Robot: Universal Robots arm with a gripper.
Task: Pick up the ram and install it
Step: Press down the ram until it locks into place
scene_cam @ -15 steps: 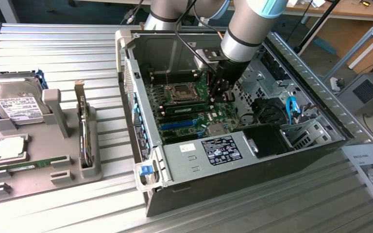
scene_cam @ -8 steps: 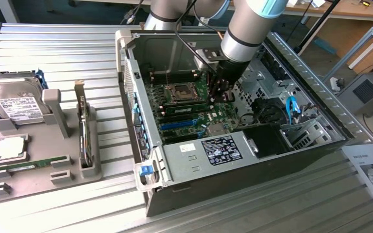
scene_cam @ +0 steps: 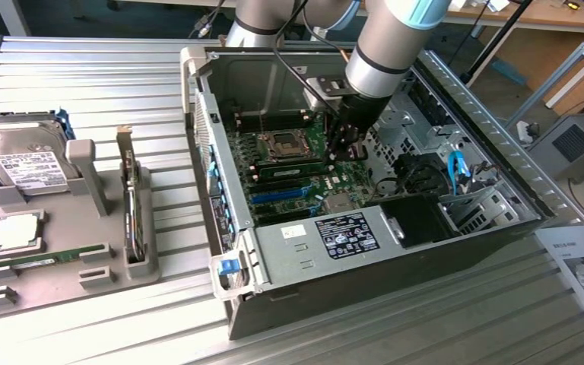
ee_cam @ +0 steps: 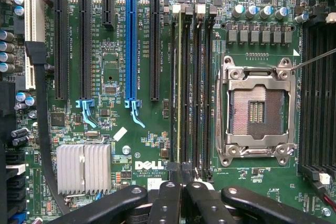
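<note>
Wrist view has the gripper [ee_cam: 182, 186] fully closed, both fingers pressed together with nothing I can see pinched between them. The ram [ee_cam: 180, 77] sits edge-on in one of the black memory slots, running straight out from the fingertips. Whether the tips actually touch its near end I can't tell, since that bit is tucked under the fingers.

Room is tight. Neighbouring slots sit right beside the stick, and the open CPU socket [ee_cam: 257, 111] with its metal frame is just past them on one side of the hand. On the other side are the expansion slots, including a blue slot [ee_cam: 131, 51], with a finned heatsink [ee_cam: 84, 167] and a black cable [ee_cam: 42, 129] further off.

In the exterior view the arm reaches into the open case [scene_cam: 195, 99], with walls all round the hand and the power supply [scene_cam: 318, 243] near. Well away from the hand, on the exterior view's left, a grey tray [scene_cam: 58, 293] holds a second ram stick [scene_cam: 43, 259] standing on its edge and a hard drive [scene_cam: 23, 156]. The arm hides the fingertips there.
</note>
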